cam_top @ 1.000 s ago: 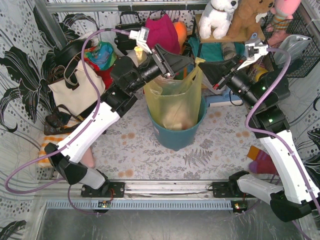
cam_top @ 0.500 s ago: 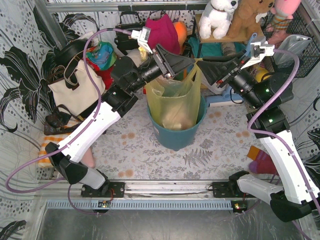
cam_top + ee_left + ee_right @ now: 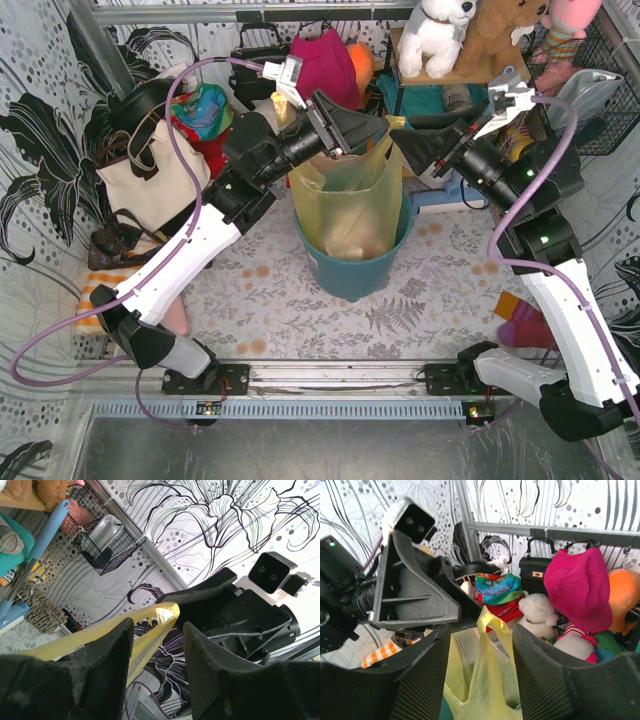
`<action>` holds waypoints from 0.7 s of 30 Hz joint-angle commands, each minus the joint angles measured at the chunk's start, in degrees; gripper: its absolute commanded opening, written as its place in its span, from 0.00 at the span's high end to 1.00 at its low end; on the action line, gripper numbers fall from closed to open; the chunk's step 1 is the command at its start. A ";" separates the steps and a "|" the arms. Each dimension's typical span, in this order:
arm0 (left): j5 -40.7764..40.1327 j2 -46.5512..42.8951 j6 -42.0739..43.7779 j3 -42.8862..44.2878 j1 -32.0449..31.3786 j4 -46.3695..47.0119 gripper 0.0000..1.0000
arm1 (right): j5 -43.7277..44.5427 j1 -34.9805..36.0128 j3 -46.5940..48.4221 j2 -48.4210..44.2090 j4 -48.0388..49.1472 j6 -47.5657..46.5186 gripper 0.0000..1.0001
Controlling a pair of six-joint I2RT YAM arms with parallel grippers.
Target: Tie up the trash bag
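Observation:
The trash bag [image 3: 345, 195] is thin yellow plastic standing in a teal bin [image 3: 345, 278], with pale paper showing through. One handle loop [image 3: 492, 617] stands upright between my right gripper's open fingers [image 3: 427, 675], touching neither. My right gripper [image 3: 400, 140] sits just right of the bag top. My left gripper [image 3: 372, 127] is above the bag's rim, nose to nose with the right one. In the left wrist view a yellow handle strip [image 3: 100, 632] runs across the gap of my left gripper [image 3: 157, 630], close to the left finger, which is open.
A cream tote bag [image 3: 150, 175] with dark straps stands at the left. Soft toys [image 3: 440, 30] sit on a shelf behind. A pink hat [image 3: 325, 60] and a black handbag [image 3: 536, 572] hang at the back. A wire basket [image 3: 590, 100] is at far right.
My right gripper has opened and let the handle loop go, and its wrist has hardly moved. My left gripper has opened a little wider and hardly moved.

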 commanded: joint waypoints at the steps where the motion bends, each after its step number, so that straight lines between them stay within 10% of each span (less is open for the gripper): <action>1: -0.68 -2.09 1.98 1.46 0.05 0.98 0.47 | -5.09 0.16 -1.06 1.10 1.23 -2.54 0.46; 13: -3.75 0.55 15.82 12.78 0.39 -13.79 0.44 | -5.87 0.21 -7.09 -1.18 6.68 -4.90 0.74; 21: 9.16 7.93 20.04 23.49 0.62 -17.77 0.37 | -6.35 0.21 -7.59 -0.94 7.36 -4.53 0.84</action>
